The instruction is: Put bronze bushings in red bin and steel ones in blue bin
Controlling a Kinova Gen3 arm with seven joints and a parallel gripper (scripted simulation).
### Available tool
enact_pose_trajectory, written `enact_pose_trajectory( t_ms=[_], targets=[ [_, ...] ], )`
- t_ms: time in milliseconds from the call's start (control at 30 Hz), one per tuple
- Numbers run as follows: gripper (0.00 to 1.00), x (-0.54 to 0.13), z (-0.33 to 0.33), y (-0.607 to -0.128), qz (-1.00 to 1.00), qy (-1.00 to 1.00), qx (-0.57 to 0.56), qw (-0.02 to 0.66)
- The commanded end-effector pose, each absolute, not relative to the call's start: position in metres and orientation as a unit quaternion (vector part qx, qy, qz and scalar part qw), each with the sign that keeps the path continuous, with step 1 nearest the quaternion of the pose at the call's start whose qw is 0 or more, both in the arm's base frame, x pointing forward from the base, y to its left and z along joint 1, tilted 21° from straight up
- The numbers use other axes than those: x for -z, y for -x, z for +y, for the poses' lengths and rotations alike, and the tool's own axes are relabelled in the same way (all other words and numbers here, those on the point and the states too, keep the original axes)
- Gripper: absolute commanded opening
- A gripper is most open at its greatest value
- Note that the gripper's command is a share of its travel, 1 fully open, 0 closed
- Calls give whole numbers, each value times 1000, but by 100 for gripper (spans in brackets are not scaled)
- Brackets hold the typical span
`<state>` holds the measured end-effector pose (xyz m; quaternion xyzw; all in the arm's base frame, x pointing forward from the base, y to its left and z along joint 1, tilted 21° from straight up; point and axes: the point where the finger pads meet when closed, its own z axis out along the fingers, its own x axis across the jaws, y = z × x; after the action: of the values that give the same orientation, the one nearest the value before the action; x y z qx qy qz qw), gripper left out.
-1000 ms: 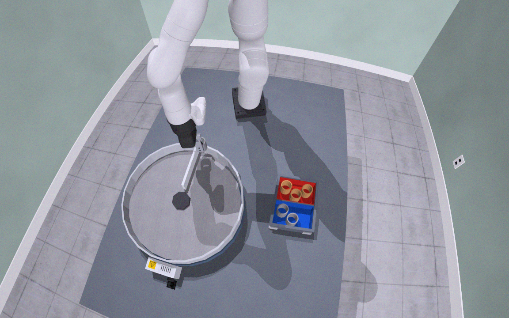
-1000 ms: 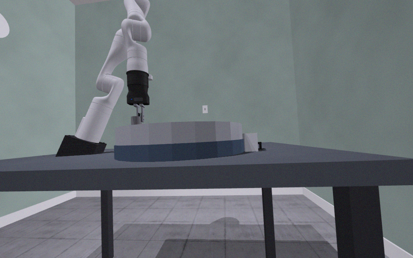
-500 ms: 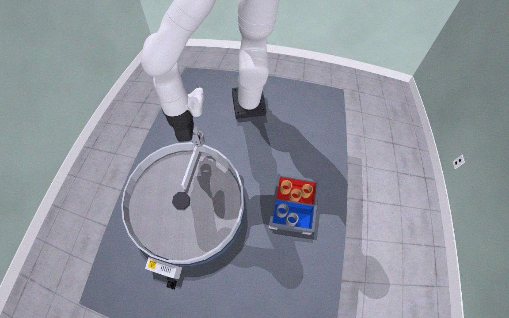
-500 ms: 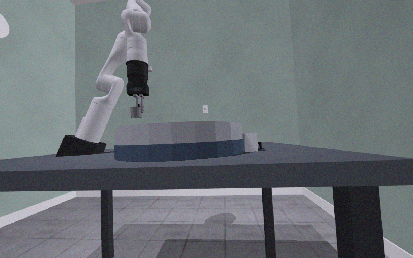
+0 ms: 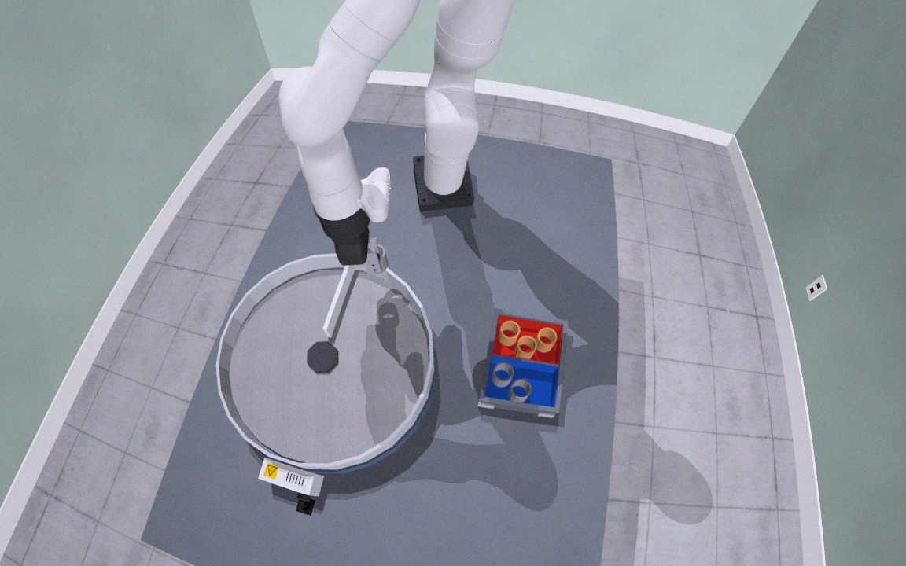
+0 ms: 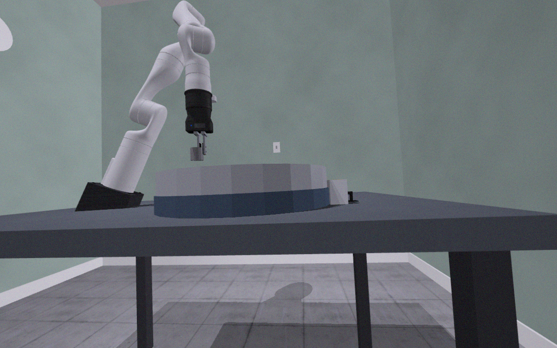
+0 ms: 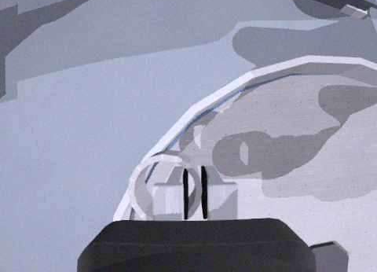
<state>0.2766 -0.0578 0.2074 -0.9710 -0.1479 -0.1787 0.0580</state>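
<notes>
The arm (image 6: 144, 112) has smooth white rounded segments, a black wrist section (image 6: 198, 110) with a small blue light, and a black square base plate (image 5: 469, 203).

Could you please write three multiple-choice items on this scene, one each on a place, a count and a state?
1. Where is the steel bushing that the pincer has?
A. in the blue bin
B. in the air above the turntable's rim
C. on the floor

2. How many bronze bushings lie in the red bin?
A. one
B. three
C. five

3. What is the pincer's state?
A. wide open
B. shut on nothing
C. shut on the steel bushing's wall

Key:
1 B: the exterior view shows it clear above the turntable.
2 B: the top view shows three bronze bushings there; the blue bin has two grey ones.
3 C: the wrist view shows the fingers pinching the grey ring's wall.
</notes>
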Motion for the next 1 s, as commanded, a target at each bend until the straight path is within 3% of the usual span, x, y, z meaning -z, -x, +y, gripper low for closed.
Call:
enact_pose_trajectory(
  t_ms=[0,967],
  targets=[
    [0,-213,-55,-279,-156,970,180,47],
    [0,-259,131,-327,-156,970,180,47]
  ],
)
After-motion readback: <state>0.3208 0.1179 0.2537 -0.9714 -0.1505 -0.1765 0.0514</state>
